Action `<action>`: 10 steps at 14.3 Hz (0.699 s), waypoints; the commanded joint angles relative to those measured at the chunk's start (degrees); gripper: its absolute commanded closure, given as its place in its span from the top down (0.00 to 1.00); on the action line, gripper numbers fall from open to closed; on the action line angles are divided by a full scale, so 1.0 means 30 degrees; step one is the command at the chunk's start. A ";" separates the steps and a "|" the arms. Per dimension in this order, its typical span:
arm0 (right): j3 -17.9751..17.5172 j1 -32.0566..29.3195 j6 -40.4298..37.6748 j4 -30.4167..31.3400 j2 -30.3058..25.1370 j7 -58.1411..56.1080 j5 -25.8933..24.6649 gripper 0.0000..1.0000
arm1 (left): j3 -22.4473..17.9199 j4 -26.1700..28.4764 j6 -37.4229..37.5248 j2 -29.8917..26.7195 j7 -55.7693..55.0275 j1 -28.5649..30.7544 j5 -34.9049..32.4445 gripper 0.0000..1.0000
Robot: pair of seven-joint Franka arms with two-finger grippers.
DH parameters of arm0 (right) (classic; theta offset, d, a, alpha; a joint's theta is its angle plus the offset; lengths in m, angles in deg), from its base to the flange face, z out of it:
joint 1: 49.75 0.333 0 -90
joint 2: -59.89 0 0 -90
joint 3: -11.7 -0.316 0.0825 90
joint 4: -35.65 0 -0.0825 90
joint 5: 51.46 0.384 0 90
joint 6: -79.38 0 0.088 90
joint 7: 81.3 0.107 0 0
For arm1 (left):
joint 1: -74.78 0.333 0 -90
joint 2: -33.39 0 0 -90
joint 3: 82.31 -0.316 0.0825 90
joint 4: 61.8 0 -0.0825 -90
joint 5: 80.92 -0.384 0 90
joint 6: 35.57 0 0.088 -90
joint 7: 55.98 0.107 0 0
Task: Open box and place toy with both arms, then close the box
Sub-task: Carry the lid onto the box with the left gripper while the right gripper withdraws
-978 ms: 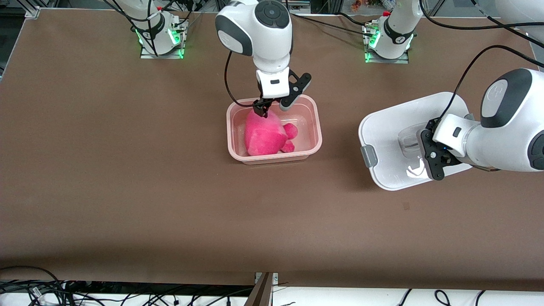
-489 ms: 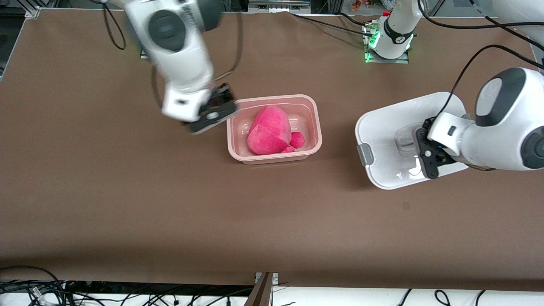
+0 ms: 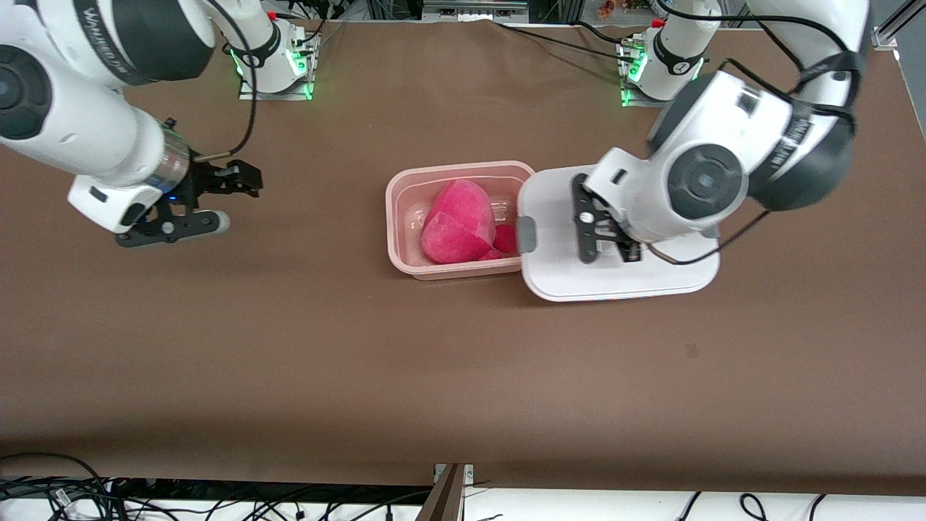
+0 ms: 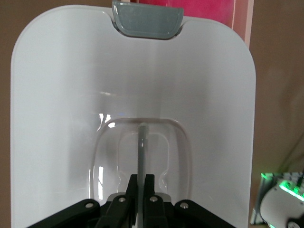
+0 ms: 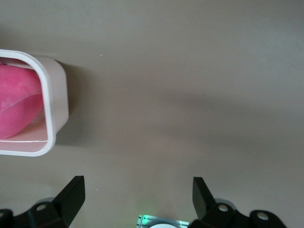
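Observation:
The pale pink tub of the box (image 3: 405, 217) stands open at mid-table with the bright pink toy (image 3: 457, 221) lying in it. My left gripper (image 3: 623, 247) is shut on the clear centre handle (image 4: 140, 142) of the white lid (image 3: 636, 278) and holds it level beside the tub, toward the left arm's end. The lid's grey clip (image 3: 526, 234) overlaps the tub's rim. In the left wrist view the clip (image 4: 147, 21) and a bit of the toy (image 4: 204, 7) show past the lid (image 4: 57, 95). My right gripper (image 3: 248, 181) is open and empty over bare table toward the right arm's end; its wrist view shows the tub (image 5: 56, 95) and toy (image 5: 14, 102).
The two arm bases (image 3: 275, 58) (image 3: 662, 69) with green lights stand at the table's edge farthest from the front camera. Cables lie along the table's edge nearest to that camera (image 3: 217, 499). Brown table top (image 3: 434, 376) surrounds the tub.
My right gripper let go of the toy in the tub and swung away toward the right arm's end. My left gripper carried the lid from the left arm's end to the tub's rim.

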 commanded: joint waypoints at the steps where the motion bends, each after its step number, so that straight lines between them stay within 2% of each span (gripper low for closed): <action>1: -0.0169 -0.1283 -0.0613 -0.0006 -0.0921 0.0647 0.0151 1.00 | -0.0121 -0.0173 -0.1767 0.0623 -0.0999 -0.1750 -0.0303 0.00; 5: -0.0844 -0.3392 -0.0524 0.1747 -0.2677 0.0620 -0.0524 1.00 | -0.0150 0.0729 -0.5781 0.2236 -0.1764 -0.2898 0.3119 0.00; 8: -0.2246 -0.5413 0.0089 0.3594 -0.4553 0.0387 -0.0291 1.00 | -0.0267 0.1173 -0.6639 0.2385 -0.2610 -0.4213 0.2340 0.00; 10: -0.3504 -0.6117 0.0148 0.3978 -0.4792 0.0006 -0.1046 1.00 | -0.0267 0.1407 -0.6668 0.2559 -0.3492 -0.4569 0.1285 0.00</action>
